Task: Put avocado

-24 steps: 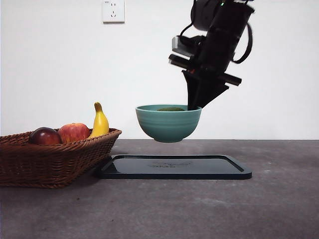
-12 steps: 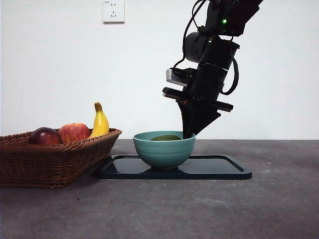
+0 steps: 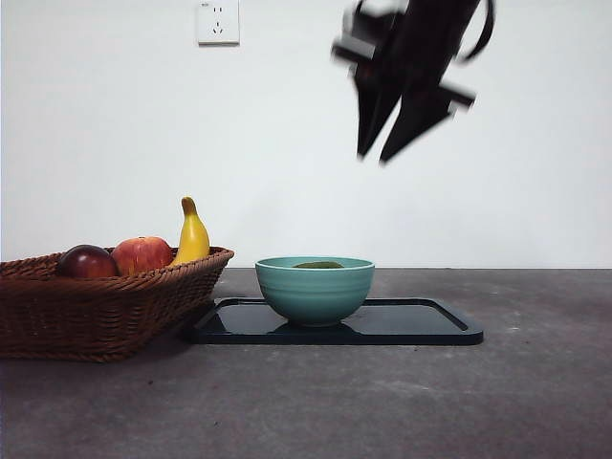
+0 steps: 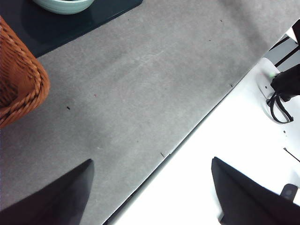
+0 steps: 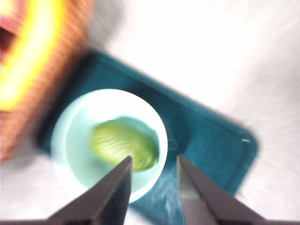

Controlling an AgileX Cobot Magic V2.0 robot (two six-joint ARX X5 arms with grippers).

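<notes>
Avocado (image 3: 318, 265) mostly behind bowl (image 3: 315, 290) rim (right gripper (image 3: 390, 143) motion-blurred, arm cropped above)

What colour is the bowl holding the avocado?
Teal green; the bowl shows best in the front view, with the avocado just visible over its rim.

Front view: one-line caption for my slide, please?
Avocado in teal bowl on black tray; open right gripper above.

A lab bench: grey table (image 3: 535, 382), white wall, socket (image 3: 217, 21).
</notes>
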